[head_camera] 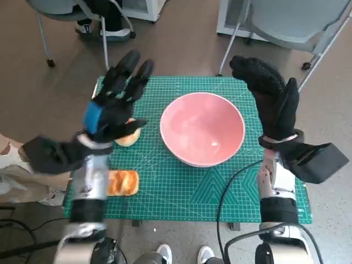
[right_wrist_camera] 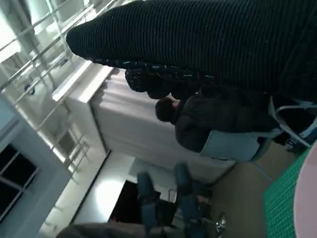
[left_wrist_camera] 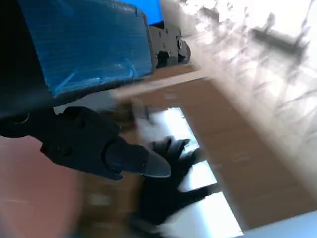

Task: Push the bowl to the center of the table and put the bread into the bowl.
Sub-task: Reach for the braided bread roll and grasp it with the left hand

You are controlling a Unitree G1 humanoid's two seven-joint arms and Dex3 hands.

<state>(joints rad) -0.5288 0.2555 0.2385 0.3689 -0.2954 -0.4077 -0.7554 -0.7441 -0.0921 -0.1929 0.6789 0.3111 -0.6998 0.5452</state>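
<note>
A pink bowl (head_camera: 202, 128) stands empty near the middle of the green cutting mat (head_camera: 181, 187). A round bread roll (head_camera: 128, 136) lies left of the bowl, partly hidden under my left hand (head_camera: 116, 102), which hovers above it with fingers spread and nothing held. A second, flatter bread piece (head_camera: 122, 182) lies at the mat's near left beside my left forearm. My right hand (head_camera: 270, 99) is raised to the right of the bowl, fingers apart, holding nothing. The bowl's rim (right_wrist_camera: 306, 198) shows in the right wrist view. The left wrist view is blurred; it shows the left hand (left_wrist_camera: 99, 99) and the right glove (left_wrist_camera: 166, 183).
The mat covers a small table. Grey chairs (head_camera: 291, 22) stand beyond the far edge, and a person's feet (head_camera: 104, 30) show at the far left. A black cable (head_camera: 231, 187) crosses the mat's near right. A seated person (right_wrist_camera: 218, 124) appears in the right wrist view.
</note>
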